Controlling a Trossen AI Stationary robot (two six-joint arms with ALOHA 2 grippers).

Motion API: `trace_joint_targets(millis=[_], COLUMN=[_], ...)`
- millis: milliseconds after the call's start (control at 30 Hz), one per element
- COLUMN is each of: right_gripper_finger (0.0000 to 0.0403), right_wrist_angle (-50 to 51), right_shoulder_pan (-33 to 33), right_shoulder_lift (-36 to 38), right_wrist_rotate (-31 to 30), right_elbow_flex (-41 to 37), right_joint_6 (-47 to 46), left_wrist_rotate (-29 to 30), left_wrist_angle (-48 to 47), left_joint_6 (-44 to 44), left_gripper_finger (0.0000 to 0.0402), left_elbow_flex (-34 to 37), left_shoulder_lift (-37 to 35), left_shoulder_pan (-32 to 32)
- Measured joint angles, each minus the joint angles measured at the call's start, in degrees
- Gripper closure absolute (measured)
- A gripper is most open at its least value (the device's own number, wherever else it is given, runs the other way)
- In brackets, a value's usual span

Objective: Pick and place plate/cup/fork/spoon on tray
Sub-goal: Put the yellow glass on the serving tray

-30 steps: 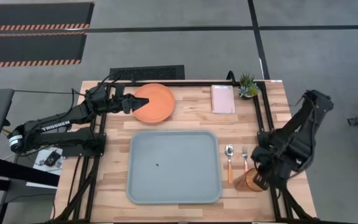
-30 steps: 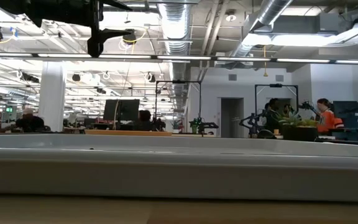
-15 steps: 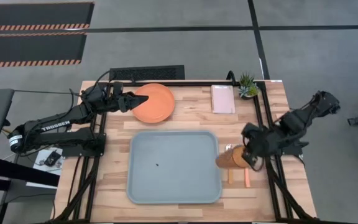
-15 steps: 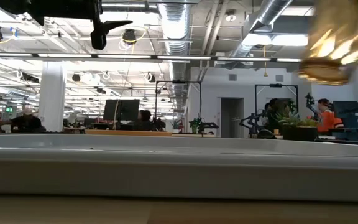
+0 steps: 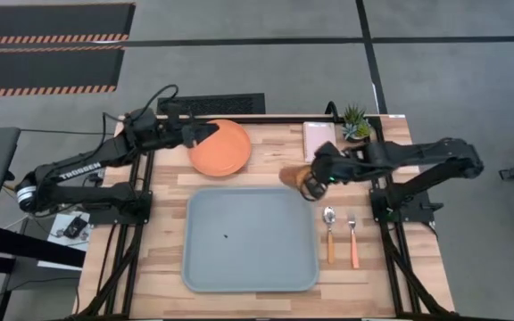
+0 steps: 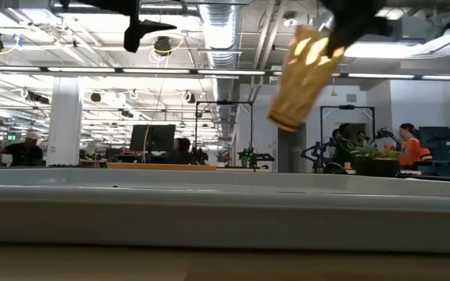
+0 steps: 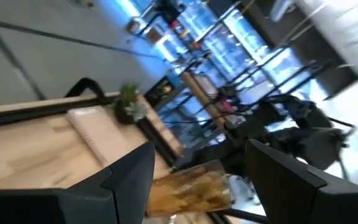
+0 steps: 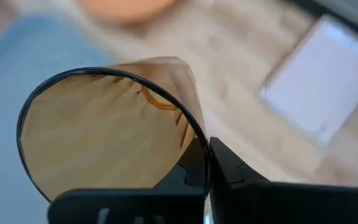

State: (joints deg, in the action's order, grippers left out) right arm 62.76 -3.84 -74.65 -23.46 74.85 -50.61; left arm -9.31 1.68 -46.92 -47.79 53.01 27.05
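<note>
The amber cup (image 5: 294, 176) hangs tilted in my right gripper (image 5: 310, 181), above the table beside the tray's far right corner; it also shows in the low view (image 6: 303, 78). The orange plate (image 5: 223, 148) lies flat on the table beyond the tray (image 5: 250, 239). My left gripper (image 5: 209, 132) hovers open over the plate's left rim, well above it, and touches nothing. The spoon (image 5: 329, 232) and the fork (image 5: 352, 237) lie side by side on the table right of the tray. My right gripper holds the cup by its rim (image 8: 202, 144), the wall pinched with one finger inside the cup and one outside. The fingers come steeply down from the table's right. The cup is lifted clear and tilted, its base toward the table's left and lower than its mouth.
A pale pink pad (image 5: 319, 141) and a small potted plant (image 5: 357, 123) sit at the far right of the table. Dark frame rails run along both table sides. People show in the room beyond the table in the low view.
My right gripper has lifted the cup off the table near the front right, past the fork and spoon, and carried it up and toward the far left; the cup now hangs tilted. My left gripper has risen a little over the plate's rim.
</note>
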Motion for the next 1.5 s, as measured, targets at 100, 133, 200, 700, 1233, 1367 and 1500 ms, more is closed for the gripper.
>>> trace_joint_targets(millis=[100, 133, 200, 700, 1233, 1367, 1500], right_gripper_finger=[0.0393, 0.0393, 0.0391, 0.0391, 0.0391, 0.0391, 0.0390], right_wrist_angle=[-5.19, -6.83, -9.00, -12.90, -17.04, -19.32, -20.51], right_shoulder_pan=[3.56, 4.79, 7.10, 17.84, 17.60, 16.89, 16.16], right_shoulder_lift=[-2.21, -2.81, -4.34, -17.36, -28.00, -27.96, -27.92], right_wrist_rotate=[-5.07, -6.81, -9.68, -15.76, -13.82, -13.66, -13.96], right_elbow_flex=[0.00, 0.13, 1.54, 17.61, 23.98, 24.00, 24.00], right_joint_6=[1.76, 2.51, 4.26, 20.43, 27.33, 29.00, 31.00], left_wrist_rotate=[1.56, 2.08, 2.72, 5.99, 12.71, 14.70, 14.73], left_wrist_angle=[-5.58, -7.29, -10.42, -13.58, -9.31, -11.11, -11.80], left_joint_6=[0.34, 0.37, 1.61, 5.00, 7.98, 8.74, 9.86], left_gripper_finger=[0.0162, 0.0162, 0.0162, 0.0162, 0.0162, 0.0162, 0.0162], left_elbow_flex=[-4.48, -5.98, -8.53, -17.03, -17.16, -17.16, -17.16], left_shoulder_lift=[3.42, 4.66, 6.96, 21.25, 27.76, 27.76, 27.76], left_shoulder_pan=[-0.54, -0.92, -1.69, -5.95, -5.99, -5.99, -5.95])
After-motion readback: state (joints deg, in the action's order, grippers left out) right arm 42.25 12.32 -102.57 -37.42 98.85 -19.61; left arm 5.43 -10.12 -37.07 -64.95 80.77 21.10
